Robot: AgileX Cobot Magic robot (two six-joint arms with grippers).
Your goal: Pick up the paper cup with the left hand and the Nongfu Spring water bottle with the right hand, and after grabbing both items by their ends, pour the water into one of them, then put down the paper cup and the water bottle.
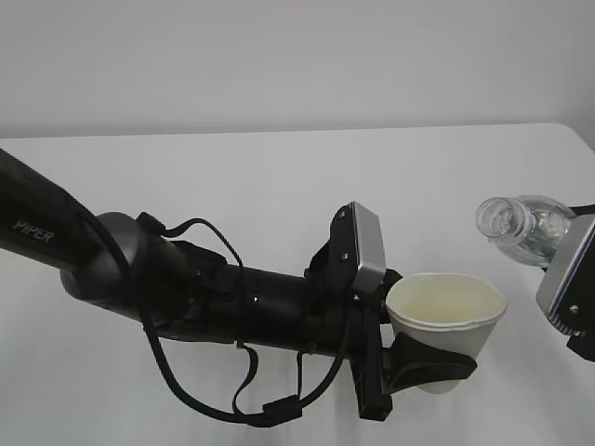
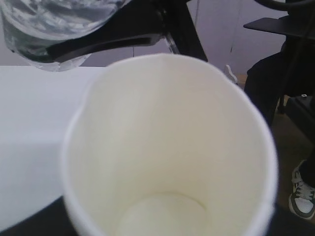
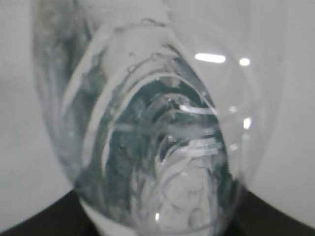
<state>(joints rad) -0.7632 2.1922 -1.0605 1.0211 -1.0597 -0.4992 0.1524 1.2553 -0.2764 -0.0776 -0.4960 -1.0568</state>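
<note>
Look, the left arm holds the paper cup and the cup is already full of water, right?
Not quite. The left arm does hold the paper cup, but the cup is not full: the left wrist view shows its pale inside bare down to the bottom.

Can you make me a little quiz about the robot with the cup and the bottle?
1. True or false: the paper cup is standing on the table.
2. Which hand holds the water bottle: A left, B right?
3. The cup looks ____ inside.

Key: 1 false, the left gripper holds it up in the air. 2 B, the right gripper, mostly out of view. 3 empty.
</note>
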